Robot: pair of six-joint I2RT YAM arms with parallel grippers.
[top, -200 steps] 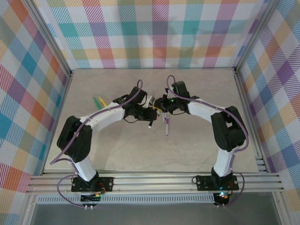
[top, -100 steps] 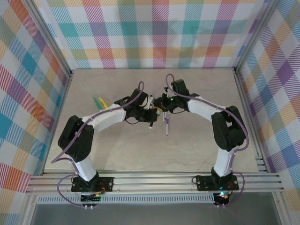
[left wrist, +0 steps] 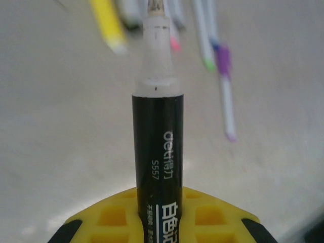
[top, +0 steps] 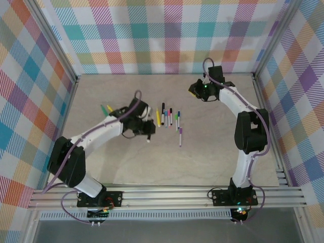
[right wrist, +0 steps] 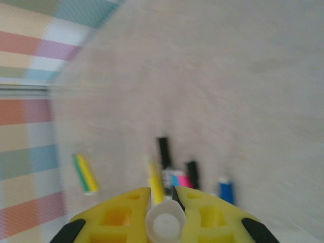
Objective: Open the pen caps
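My left gripper (left wrist: 158, 215) is shut on a black-barrelled pen (left wrist: 157, 152) whose white neck and bare tip (left wrist: 156, 12) point away from the camera. From above, this left gripper (top: 146, 127) sits just left of a row of pens (top: 170, 117) lying mid-table. Far back on the right, my right gripper (top: 195, 90) is lifted, and its yellow fingers are shut on a white pen cap (right wrist: 165, 223). The pens in the row keep their coloured caps, among them a pink one (left wrist: 223, 59) and a blue one (right wrist: 226, 190).
A green and a yellow highlighter (top: 106, 109) lie together just behind the left arm. A thin purple-ended pen (top: 180, 136) lies apart, nearer than the row. Checked walls close the table (top: 212, 152) on three sides.
The two grippers, close together over the row a second ago, have pulled apart. The right one swung back and right with the white cap. The left one drew left with the black pen.
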